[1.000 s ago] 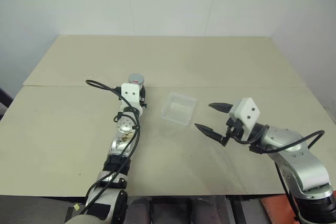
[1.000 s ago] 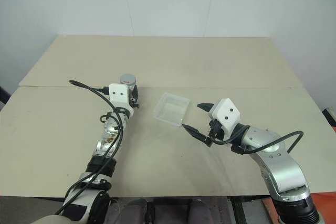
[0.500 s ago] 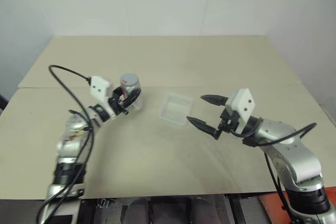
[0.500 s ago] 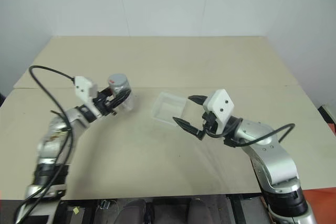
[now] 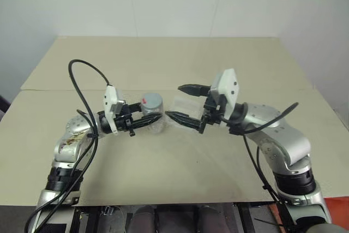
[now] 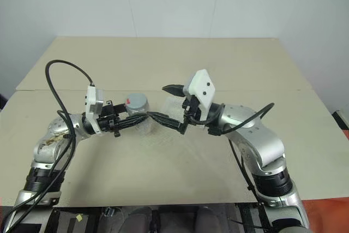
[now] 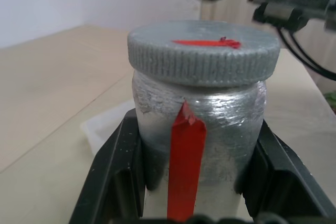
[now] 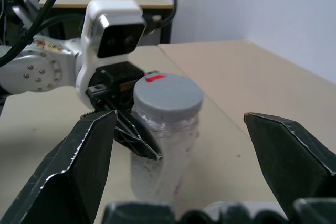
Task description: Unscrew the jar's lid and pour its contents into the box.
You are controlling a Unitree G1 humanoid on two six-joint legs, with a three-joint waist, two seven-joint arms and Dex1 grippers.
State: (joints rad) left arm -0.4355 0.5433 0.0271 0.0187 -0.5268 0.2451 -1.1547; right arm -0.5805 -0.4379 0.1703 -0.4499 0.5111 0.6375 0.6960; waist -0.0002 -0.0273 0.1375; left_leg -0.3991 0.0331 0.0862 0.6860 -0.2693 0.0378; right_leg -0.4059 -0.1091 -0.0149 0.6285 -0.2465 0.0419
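The jar, a silver-grey cylinder with a red strip down its side, is held upright above the beige surface, clamped between the two black fingers of the left gripper. The fingers grip the jar's body on opposite sides below the cap, and that gripper lies level, pointing across toward the robot's right. The lid, a ribbed grey disc with a red mark on top, sits on the jar.

The right gripper faces the jar from the other side, level and pointing to the robot's left, its jaws spread wide and holding nothing. Its nearer fingertip lies just beside the jar and the left gripper's fingertips; its other fingertip is level with it, farther back over the table. From the right wrist, the jar stands between the two spread fingers, apart from both.

The box, clear and shallow, rests on the surface behind the right gripper's fingers, largely hidden by them.
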